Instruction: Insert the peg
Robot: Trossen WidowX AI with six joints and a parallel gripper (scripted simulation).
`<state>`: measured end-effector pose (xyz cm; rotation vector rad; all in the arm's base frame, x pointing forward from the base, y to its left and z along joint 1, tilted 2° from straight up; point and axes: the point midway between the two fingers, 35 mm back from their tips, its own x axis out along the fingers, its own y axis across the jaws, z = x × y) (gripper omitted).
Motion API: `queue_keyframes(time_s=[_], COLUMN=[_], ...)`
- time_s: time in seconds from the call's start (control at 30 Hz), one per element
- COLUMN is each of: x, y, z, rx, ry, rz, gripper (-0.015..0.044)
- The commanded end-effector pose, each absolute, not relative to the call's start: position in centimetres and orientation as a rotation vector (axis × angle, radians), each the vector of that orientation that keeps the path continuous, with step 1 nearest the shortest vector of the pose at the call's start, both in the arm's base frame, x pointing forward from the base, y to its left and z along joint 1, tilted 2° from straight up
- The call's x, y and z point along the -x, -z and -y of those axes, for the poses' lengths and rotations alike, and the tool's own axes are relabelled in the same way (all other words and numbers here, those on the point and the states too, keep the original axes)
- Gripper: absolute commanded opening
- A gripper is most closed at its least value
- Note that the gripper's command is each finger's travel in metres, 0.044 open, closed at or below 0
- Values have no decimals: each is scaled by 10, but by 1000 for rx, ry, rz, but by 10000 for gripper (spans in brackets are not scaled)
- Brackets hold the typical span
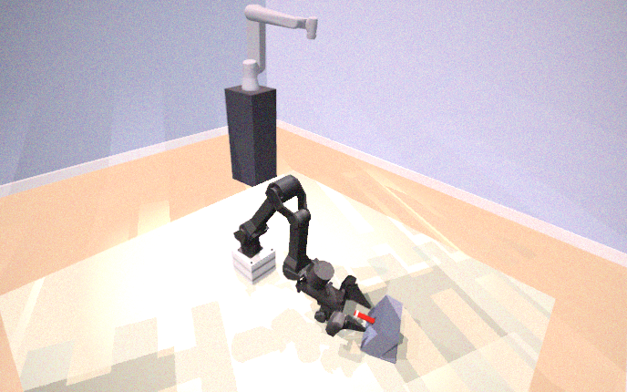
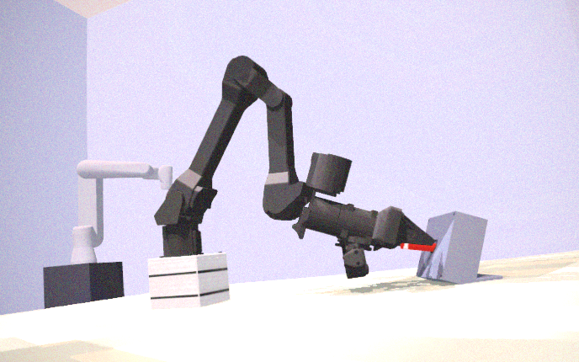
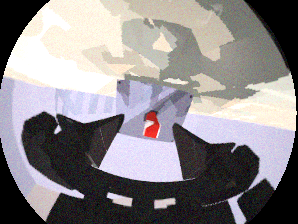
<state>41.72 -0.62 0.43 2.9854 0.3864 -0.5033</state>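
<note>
A pale table top [image 1: 126,292] is bounded by an orange floor and lilac walls. Near its front right edge, the red peg [image 2: 416,246] is seated in the hole of the sloped panel [image 2: 460,245], its long axis pointing slightly downward into the face. The gripper [image 2: 411,236] is spread wide, holding nothing. Insertion appears done; withdrawal remains.

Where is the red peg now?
In the exterior view the peg sticks out of the sloped panel at right, its near end between the open gripper's fingers, off the table.
</note>
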Motion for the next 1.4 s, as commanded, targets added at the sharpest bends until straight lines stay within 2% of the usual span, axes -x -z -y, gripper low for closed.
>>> queue_keyframes(time_s=[0.0, 1.37], x=[-411, -362], y=[-6, -28], z=[7, 27], rx=[-2984, -2989], ry=[505, 506], rz=[-392, -391], gripper=[440, 440])
